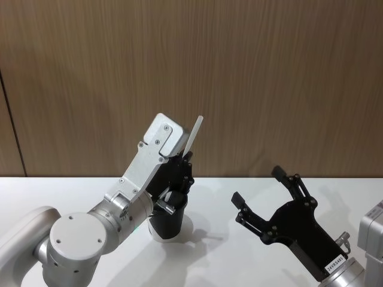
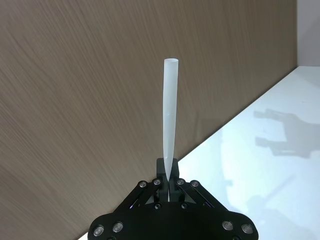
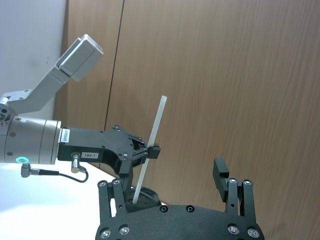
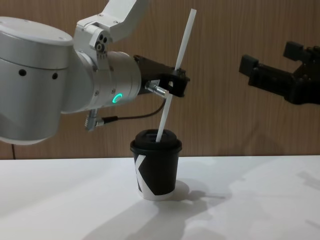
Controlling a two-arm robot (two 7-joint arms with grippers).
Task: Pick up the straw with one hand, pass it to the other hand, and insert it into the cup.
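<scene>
**Straw Seated at Cup Lid, Held by Left Gripper**

The left gripper [image 4: 175, 82], on the silver arm with the green ring, has its jaws closed on the straw [image 4: 176, 70] at mid-length. The straw stands tilted, its lower end touching the lid of the cup [image 4: 155, 167]. The cup stands upright on the white table [image 4: 250, 200]. The right gripper [image 1: 258, 188], all black, hangs well to the right of the cup with its jaws spread wide, holding nothing.

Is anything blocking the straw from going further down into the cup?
Nothing visible does. The left gripper holds the straw tilted, with its lower end already at the lid opening of the cup. The right gripper hangs open, off to the side.
</scene>
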